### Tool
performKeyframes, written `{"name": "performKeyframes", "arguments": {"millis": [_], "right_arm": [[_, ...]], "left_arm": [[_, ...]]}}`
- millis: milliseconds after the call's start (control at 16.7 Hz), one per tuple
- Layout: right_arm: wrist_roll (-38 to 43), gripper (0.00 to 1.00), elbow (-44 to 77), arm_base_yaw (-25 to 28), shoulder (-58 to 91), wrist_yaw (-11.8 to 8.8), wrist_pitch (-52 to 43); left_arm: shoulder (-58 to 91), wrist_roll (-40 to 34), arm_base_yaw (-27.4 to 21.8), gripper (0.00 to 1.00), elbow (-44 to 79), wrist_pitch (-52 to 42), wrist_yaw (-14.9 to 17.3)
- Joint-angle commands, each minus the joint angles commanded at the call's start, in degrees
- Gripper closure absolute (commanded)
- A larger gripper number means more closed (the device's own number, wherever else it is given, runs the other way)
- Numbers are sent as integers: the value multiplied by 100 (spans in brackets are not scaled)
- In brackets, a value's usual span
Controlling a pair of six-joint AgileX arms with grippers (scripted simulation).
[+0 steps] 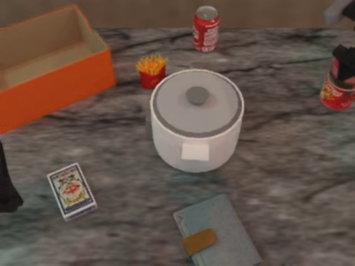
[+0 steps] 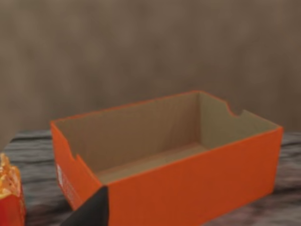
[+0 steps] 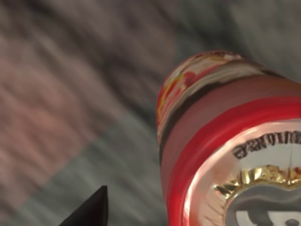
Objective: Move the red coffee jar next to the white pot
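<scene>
The red coffee jar [image 1: 336,92] stands at the table's far right edge, its red base and label showing below my right gripper [image 1: 345,64], which hangs right over its lid. In the right wrist view the jar [image 3: 225,141] fills one side, and one dark fingertip [image 3: 96,209] stands apart from it with bare table between; the jaws are open. The white pot [image 1: 197,119], with grey-rimmed lid and knob, sits mid-table, well left of the jar. My left gripper [image 1: 8,191] is parked at the left edge, open, one fingertip [image 2: 96,209] showing.
An open orange box [image 1: 50,72] sits at the back left. A red fries carton [image 1: 151,71] stands just behind the pot, a red soda can [image 1: 206,29] farther back. A card pack [image 1: 71,191] lies front left, a blue-grey notebook [image 1: 217,233] front centre.
</scene>
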Motion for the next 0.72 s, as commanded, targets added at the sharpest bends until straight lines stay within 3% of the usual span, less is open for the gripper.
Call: {"name": "performKeyframes", "arguments": {"millis": [300, 720], "right_arm": [[-4, 0, -244, -5, -47, 3, 191], [39, 0, -1837, 47, -414, 0, 1383]], "left_arm": [[0, 0, 0, 0, 0, 0, 0], [0, 0, 0, 0, 0, 0, 0]]}}
